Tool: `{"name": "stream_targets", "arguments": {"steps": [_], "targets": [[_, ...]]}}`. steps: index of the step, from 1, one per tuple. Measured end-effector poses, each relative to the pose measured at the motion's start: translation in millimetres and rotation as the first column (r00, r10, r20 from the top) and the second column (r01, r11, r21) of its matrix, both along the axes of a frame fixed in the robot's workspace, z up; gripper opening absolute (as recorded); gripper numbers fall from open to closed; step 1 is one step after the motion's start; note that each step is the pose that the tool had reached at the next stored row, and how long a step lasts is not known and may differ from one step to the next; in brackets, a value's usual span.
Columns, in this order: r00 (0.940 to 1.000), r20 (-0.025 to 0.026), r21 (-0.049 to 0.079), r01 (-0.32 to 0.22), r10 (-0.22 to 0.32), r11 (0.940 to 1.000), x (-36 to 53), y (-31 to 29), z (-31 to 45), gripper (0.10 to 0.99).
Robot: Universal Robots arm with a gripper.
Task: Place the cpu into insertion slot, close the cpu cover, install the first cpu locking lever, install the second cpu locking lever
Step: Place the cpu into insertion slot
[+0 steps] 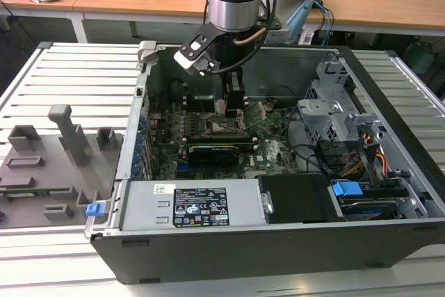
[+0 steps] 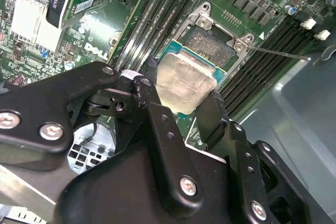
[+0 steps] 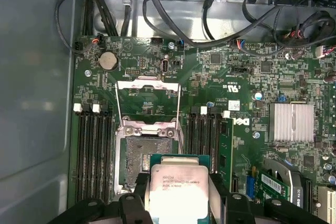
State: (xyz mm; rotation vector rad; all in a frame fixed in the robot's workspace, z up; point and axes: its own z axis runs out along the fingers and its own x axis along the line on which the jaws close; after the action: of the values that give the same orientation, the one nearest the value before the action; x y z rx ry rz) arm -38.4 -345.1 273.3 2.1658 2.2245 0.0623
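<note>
Plainly, the cpu [image 2: 185, 83] sits between the two black fingers [image 2: 153, 109] of the gripper [image 2: 181, 97], its pale metal top facing up and two opposite edges pressed by the jaws, which are closed down to the chip's width and have a firm hold of it. In the first wrist view the cpu [image 3: 177, 192] overlaps one edge of the insertion slot [image 3: 142, 156], so most of the dark socket is still bare; whether the chip touches the socket rim cannot be told. In the second wrist view the insertion slot [image 2: 211, 44] lies just beyond the chip. The cpu cover [image 3: 149, 83] stands swung back on its hinge, its square window showing the board behind. A thin metal lever [image 2: 278, 52] juts out beside the socket. Long black memory slots [image 3: 94, 150] flank the socket on both sides of the green motherboard [image 3: 231, 77], with a finned silver heat sink [image 3: 293, 121] further off. In the exterior view the gripper [image 1: 233, 106] reaches down into the open computer case [image 1: 229, 241], above the black expansion card [image 1: 219, 151].
</note>
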Motion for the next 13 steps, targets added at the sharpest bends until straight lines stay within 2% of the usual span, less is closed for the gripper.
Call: {"name": "stream_targets", "arguments": {"steps": [13], "targets": [[1.0,0.0,0.001,0.0,0.0,1.0,0.0,0.0,-4.5,0.537]]}}
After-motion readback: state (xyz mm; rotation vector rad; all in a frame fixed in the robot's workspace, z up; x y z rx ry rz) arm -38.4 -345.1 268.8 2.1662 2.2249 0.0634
